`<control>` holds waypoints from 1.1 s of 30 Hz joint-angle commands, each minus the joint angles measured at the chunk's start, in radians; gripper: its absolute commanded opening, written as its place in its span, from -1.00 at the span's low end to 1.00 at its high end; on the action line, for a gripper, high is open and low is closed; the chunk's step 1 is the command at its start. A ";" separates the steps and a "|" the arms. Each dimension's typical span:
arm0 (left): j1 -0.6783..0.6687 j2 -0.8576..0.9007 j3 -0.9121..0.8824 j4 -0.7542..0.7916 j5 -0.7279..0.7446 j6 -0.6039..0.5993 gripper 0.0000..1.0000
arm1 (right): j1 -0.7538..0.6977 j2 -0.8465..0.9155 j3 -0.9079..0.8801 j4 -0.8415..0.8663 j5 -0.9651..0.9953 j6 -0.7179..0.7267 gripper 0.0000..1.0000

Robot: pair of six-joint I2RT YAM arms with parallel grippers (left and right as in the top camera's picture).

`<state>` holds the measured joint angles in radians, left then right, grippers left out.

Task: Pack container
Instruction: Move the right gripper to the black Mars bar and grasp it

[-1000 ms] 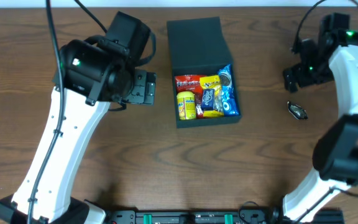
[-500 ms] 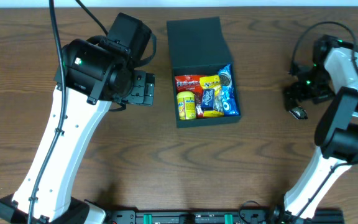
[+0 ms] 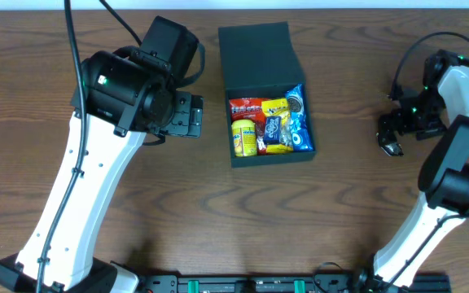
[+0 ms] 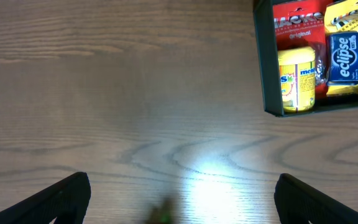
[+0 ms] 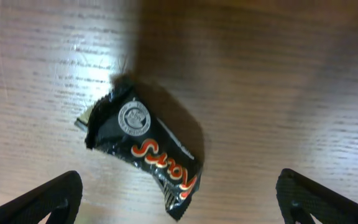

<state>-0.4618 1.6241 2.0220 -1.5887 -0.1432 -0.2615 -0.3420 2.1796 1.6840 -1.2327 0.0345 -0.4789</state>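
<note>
Container (image 3: 271,159) mid bench (image 3: 340,220), lid (image 3: 255,49) open, mostly filled with snacks (image 3: 271,126) | Mars bar (image 5: 145,146) left out, yours to pack | right end effector (image 5: 179,186) apart above it | left end effector (image 4: 182,196) apart, empty

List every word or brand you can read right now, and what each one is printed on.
"Mars": black wrapper; its round seal is too small to read.
"eclipse": blue packet in the container.
"original": red packet in the container; the bigger word above it is cut off.
Yellow tub: only "men", part of a word, is readable.
Overhead view: all print too small.
</note>
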 commanded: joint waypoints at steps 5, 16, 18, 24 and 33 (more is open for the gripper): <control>0.003 0.005 -0.005 0.007 -0.024 0.008 0.90 | 0.011 -0.006 -0.084 0.060 0.041 0.064 0.98; 0.003 0.005 -0.005 0.019 -0.021 0.007 0.90 | 0.030 -0.006 -0.121 0.104 0.053 0.083 0.68; 0.003 0.005 -0.005 0.021 -0.021 0.007 0.90 | 0.037 -0.006 -0.139 0.122 0.061 0.082 0.60; 0.003 0.005 -0.005 0.021 -0.021 0.007 0.90 | 0.061 -0.006 -0.164 0.142 0.090 0.083 0.36; 0.003 0.005 -0.005 0.023 -0.021 0.007 0.90 | 0.061 -0.006 -0.164 0.142 0.097 0.120 -0.08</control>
<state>-0.4618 1.6241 2.0216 -1.5658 -0.1463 -0.2615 -0.2855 2.1662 1.5414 -1.1053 0.1047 -0.3862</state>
